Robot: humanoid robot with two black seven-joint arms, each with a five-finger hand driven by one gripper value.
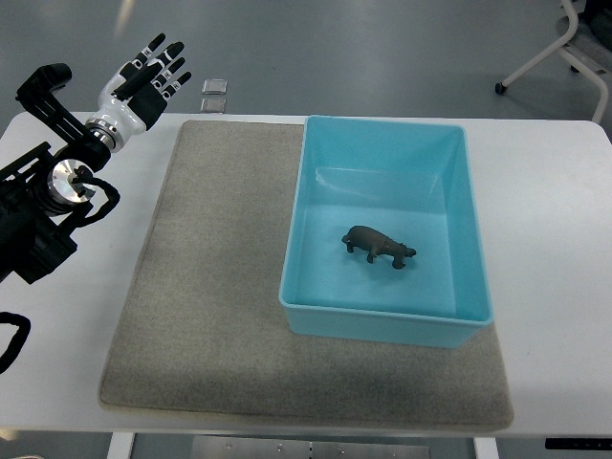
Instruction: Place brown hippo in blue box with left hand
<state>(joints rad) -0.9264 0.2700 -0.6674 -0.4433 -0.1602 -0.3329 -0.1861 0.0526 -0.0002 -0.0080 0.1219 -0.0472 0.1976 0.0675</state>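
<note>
Worktop (564,239): white, and it carried everything else I dealt with.
Mat (210,287): a grey felt sheet lay across the middle of the worktop, with the box set on its right part.
Blue box (478,239): open-topped, with its walls upright and its floor bare apart from the one toy.
My left hand (143,81): it was at the far left corner of the worktop, off the mat, with the fingers (158,57) spread loose and holding nothing.
Brown hippo (379,246): it stood on the floor of the blue box, near the middle, touching no wall that I could make out.
Direction: the hippo lay to the right of my left hand and nearer my body, well apart from it.
Long axis: it ran roughly left to right, the head probably toward the right, though it was too small to be sure.
Right hand: not in view, so the left was the only one near.
Judgement: the placing looked done.
</note>
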